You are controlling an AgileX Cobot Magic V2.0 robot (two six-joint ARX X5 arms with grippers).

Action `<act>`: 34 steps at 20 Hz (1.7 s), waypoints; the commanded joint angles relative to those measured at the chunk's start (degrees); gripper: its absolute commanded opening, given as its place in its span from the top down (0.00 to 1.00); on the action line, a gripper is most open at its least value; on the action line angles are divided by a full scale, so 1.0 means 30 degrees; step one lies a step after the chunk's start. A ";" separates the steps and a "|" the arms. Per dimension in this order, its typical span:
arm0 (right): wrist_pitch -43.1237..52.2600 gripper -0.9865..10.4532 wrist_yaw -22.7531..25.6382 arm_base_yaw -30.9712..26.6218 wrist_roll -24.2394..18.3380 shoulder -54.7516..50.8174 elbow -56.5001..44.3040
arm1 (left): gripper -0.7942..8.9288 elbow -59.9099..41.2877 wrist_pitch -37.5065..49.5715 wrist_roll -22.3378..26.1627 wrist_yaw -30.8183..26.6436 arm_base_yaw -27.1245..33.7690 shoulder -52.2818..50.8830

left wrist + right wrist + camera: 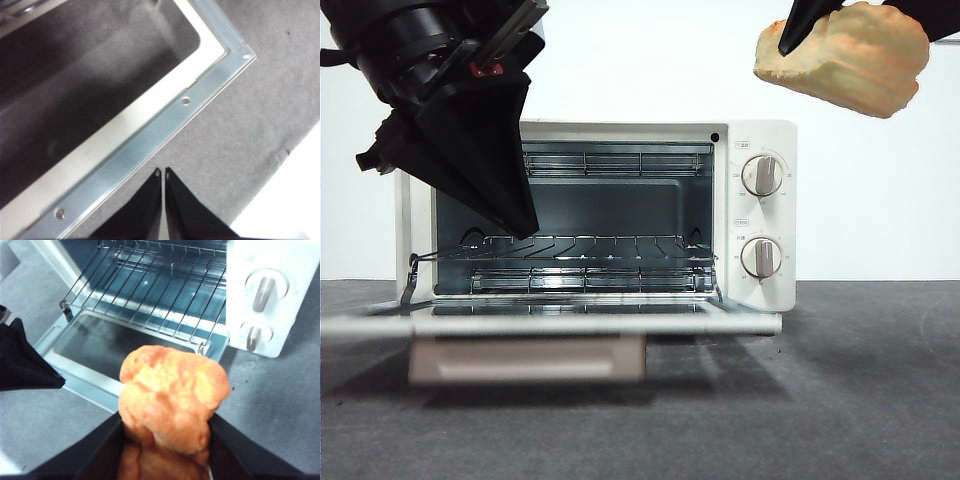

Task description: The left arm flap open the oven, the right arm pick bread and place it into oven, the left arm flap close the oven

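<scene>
The cream oven (760, 140) stands with its door (570, 323) flapped down flat and its beige handle (525, 360) at the front. The wire rack (580, 248) inside is bare. My left gripper (525, 228) hangs shut in front of the oven's left half. Its tips (162, 172) hover just off the door's metal frame (150, 140), near a corner, holding nothing. The golden-brown bread (850, 60) is held high above the oven's right side, with a dark finger (800, 25) on its left end. My right gripper (165, 425) is shut on the bread (170, 385).
Two round knobs (762, 175) (761, 257) sit on the oven's right panel. The dark grey table mat (860, 400) spreads in front and to the right. In the right wrist view the left gripper (25, 365) shows as a black wedge beside the door.
</scene>
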 commanded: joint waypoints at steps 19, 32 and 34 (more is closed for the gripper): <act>0.4962 0.73 -0.2550 0.0153 0.0627 1.2553 0.5581 | 0.90 -0.2732 -0.3497 -0.0007 -0.3315 0.4138 -1.1205; 0.6258 0.65 0.1297 0.0109 0.2805 1.6895 0.8932 | 0.90 -0.2761 -0.5595 -0.0066 -0.3330 0.4138 -1.4506; 0.6266 0.63 0.1625 0.0102 0.2892 1.6968 0.8932 | 0.90 -0.2769 -0.5610 -0.0066 -0.3322 0.4138 -1.4681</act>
